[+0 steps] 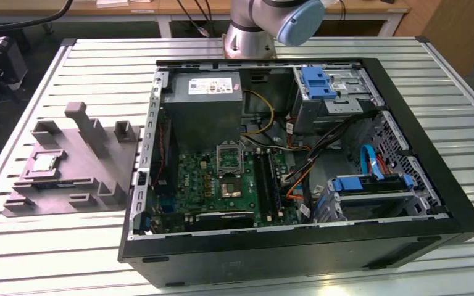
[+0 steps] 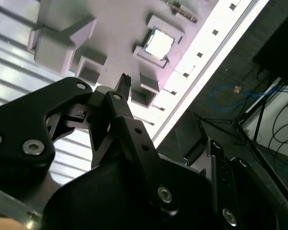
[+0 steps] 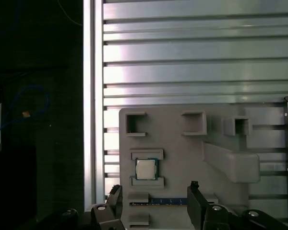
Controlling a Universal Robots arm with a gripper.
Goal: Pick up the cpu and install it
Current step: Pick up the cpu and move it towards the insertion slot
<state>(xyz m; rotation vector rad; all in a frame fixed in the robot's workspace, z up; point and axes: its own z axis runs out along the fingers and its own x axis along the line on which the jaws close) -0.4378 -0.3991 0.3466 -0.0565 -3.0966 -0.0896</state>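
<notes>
The end effector (image 3: 155, 187) is open: in the first wrist view its two black, angular metal fingers (image 3: 194, 191) stand wide apart with nothing between them. The cpu (image 3: 146, 169) lies just beyond the fingertips, inside the span between them and nearer one finger than the other, touching neither. It is a small flat square with a smooth, silvery metal top and a thin dark blue-green rim, and any print on it is too small to read. It sits flat in a shallow square pocket of a matt grey moulded holder (image 3: 182, 143), a blocky plate with open rectangular recesses, raised ribs and a sloped wedge. The holder rests on the surface (image 3: 192, 57), which is made of long brushed-aluminium slats with dark grooves between them. In the second wrist view the cpu (image 2: 159, 43) shines bright in its pocket past one dark finger. In the exterior view the cpu (image 1: 42, 162) and the holder (image 1: 81, 172) lie beside an open black computer case (image 1: 303, 246). Inside the case are a green motherboard (image 1: 212, 185) with a black-framed socket (image 1: 230, 188), blue plastic brackets (image 1: 315, 83), and a grey sheet-metal power supply (image 1: 208, 114) bearing a white label (image 1: 208, 86) whose writing cannot be read.
</notes>
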